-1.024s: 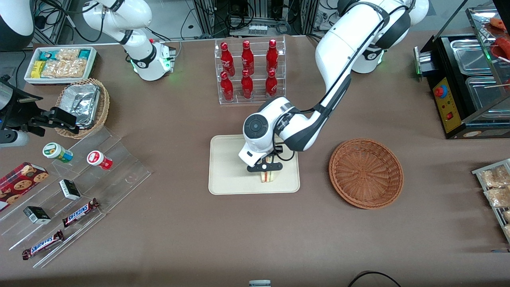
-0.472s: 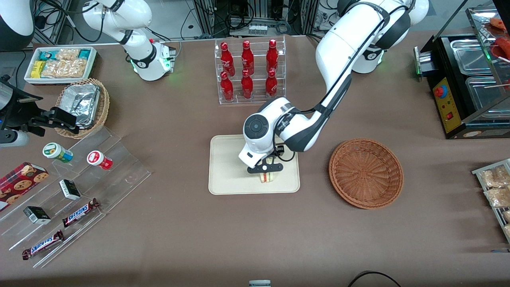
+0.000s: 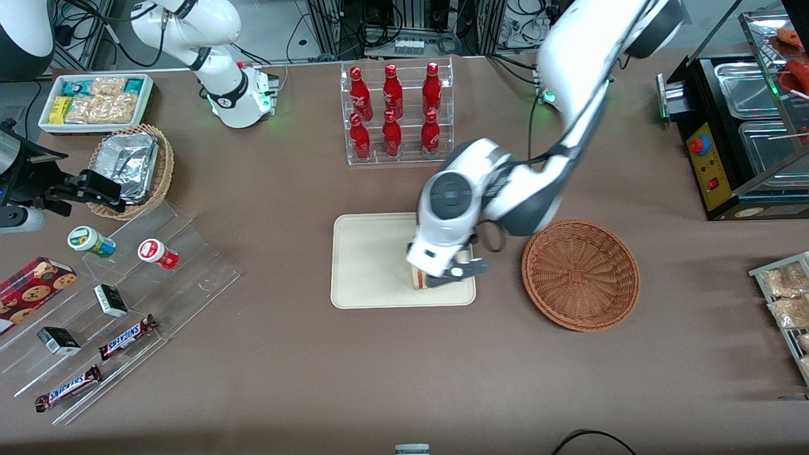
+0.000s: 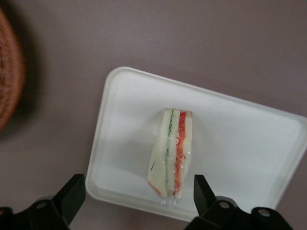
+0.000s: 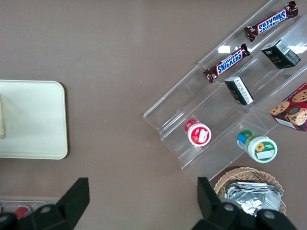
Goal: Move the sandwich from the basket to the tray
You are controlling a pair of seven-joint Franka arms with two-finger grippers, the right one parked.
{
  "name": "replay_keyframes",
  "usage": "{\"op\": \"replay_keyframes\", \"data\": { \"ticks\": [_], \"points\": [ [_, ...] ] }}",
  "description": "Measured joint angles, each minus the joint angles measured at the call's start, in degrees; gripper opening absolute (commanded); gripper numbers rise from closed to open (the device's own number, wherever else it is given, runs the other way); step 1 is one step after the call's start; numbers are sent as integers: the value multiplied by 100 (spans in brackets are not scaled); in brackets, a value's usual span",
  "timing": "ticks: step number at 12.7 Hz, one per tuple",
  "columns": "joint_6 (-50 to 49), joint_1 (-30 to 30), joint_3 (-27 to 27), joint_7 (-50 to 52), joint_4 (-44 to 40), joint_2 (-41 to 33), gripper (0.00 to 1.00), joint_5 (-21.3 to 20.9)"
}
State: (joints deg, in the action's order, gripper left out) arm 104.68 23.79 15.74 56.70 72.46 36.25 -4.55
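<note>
The sandwich (image 4: pixel 171 153), a wrapped wedge with green and orange-red layers, lies on the cream tray (image 4: pixel 124 115) somewhat toward the basket side. My gripper (image 4: pixel 138 194) hangs above it, open, its black fingers (image 4: pixel 72 194) spread wide with nothing between them and well clear of the sandwich. In the front view the gripper (image 3: pixel 452 273) partly covers the sandwich (image 3: pixel 418 279) on the tray (image 3: pixel 366 265). The reddish-brown basket (image 3: pixel 580 275) sits beside the tray toward the working arm's end and holds nothing; its rim also shows as the basket (image 4: pixel 7 86).
A clear rack of red bottles (image 3: pixel 395 114) stands farther from the front camera than the tray. Toward the parked arm's end are a stepped acrylic shelf with snacks (image 3: pixel 120 297), a tan basket with foil (image 3: pixel 133 167) and a white snack box (image 3: pixel 95 101). A black appliance (image 3: pixel 739 133) stands at the working arm's end.
The gripper was down at the sandwich; it has let go, risen and swung toward the basket. The sandwich stays on the tray.
</note>
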Motion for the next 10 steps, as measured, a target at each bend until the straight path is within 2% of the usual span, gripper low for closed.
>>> {"op": "replay_keyframes", "data": {
  "ticks": [4,8,10],
  "points": [
    [-916,-743,-1,-383,10,-823,99,171],
    [-1487,-1139,-13,-478,44,-1166,99,164],
    [-1684,-1378,-29,-834,55,-1250,99,156]
  ]
}}
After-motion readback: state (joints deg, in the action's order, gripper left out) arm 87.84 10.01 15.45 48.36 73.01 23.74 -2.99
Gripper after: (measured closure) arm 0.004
